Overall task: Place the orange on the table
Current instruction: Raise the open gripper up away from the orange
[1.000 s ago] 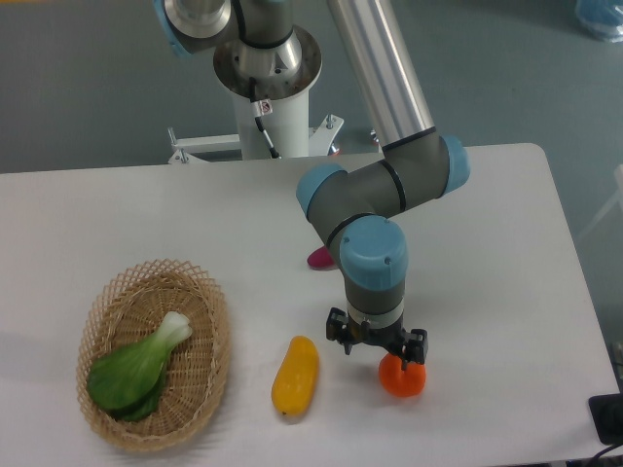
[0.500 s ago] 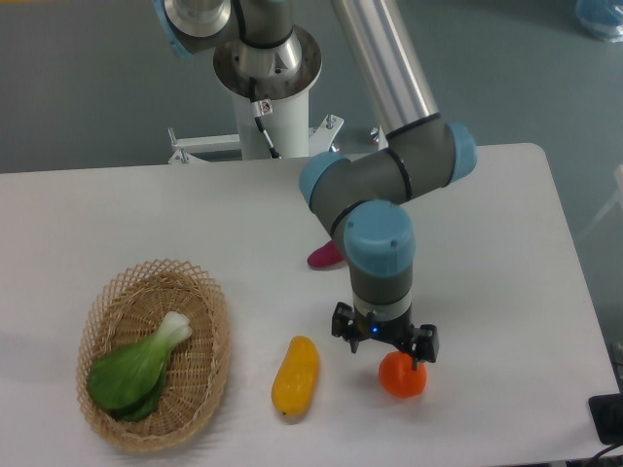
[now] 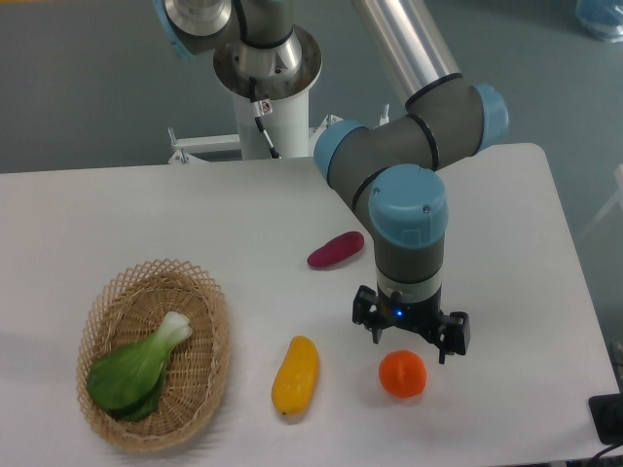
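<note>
The orange (image 3: 402, 374) sits alone on the white worktop (image 3: 117, 214), close to the front edge, with nothing gripping it. Just left of it lies an elongated yellow-orange fruit (image 3: 295, 376), and further left an oval wicker basket (image 3: 210, 321) holds one head of bok choy (image 3: 136, 368), its white stalk pointing up and right and its green leaves against the basket's near side. Directly above the orange hangs the tool (image 3: 413, 333), its two fingers spread apart, one to each side and clear of the fruit. Behind the tool, toward the middle of the worktop, a purple sweet potato (image 3: 335, 249) lies at a slant. At the far edge stands the arm's white base (image 3: 271, 107).
</note>
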Controlling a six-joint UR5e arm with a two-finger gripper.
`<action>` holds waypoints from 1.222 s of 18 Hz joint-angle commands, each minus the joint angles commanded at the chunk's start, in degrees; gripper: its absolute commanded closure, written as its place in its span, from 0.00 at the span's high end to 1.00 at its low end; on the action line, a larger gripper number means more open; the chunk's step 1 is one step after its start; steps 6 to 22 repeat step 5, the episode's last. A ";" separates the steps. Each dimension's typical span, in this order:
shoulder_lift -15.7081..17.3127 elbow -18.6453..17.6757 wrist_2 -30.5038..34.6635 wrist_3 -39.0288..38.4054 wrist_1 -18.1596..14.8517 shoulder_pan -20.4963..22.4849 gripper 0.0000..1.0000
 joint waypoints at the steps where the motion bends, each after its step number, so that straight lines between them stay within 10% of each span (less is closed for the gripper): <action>1: 0.18 0.00 -0.44 0.00 0.09 0.18 0.99; 22: 0.36 0.09 -0.53 0.00 0.09 0.27 0.99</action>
